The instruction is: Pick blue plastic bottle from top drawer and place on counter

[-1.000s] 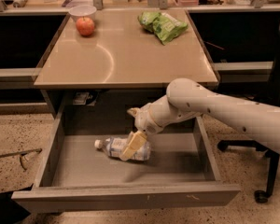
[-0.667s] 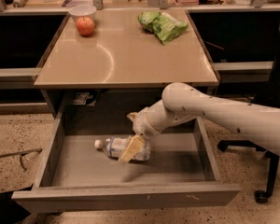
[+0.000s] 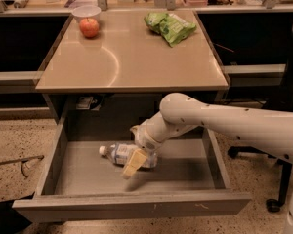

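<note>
The blue plastic bottle lies on its side on the floor of the open top drawer, white cap pointing left. My gripper reaches down from the right into the drawer and sits over the bottle's right half, hiding part of it. The bottle rests on the drawer floor. The beige counter is above the drawer.
On the counter are a red apple by a white bowl at the back left and a green snack bag at the back right. The drawer's front panel is nearest. An office chair base stands at right.
My gripper has moved slightly down and toward the front over the bottle. The bottle has not moved.
</note>
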Motion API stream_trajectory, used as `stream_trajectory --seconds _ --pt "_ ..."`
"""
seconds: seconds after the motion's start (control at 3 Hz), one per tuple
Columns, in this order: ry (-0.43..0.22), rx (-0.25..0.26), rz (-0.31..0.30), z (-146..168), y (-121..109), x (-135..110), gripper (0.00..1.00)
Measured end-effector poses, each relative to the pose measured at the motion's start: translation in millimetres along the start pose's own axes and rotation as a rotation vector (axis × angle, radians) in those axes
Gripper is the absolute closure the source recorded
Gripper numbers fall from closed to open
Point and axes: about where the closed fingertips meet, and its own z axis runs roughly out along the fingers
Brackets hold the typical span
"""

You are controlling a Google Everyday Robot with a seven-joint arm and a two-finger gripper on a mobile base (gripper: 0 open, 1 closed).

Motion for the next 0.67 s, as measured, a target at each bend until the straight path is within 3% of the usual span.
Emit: stream_trajectory --seconds 0.33,0.67 --pt "0.033 -0.003 0.022 2.8 2.8 13.0 0.00" --pt "0.033 -0.004 0.023 2.9 2.8 13.2 0.19"
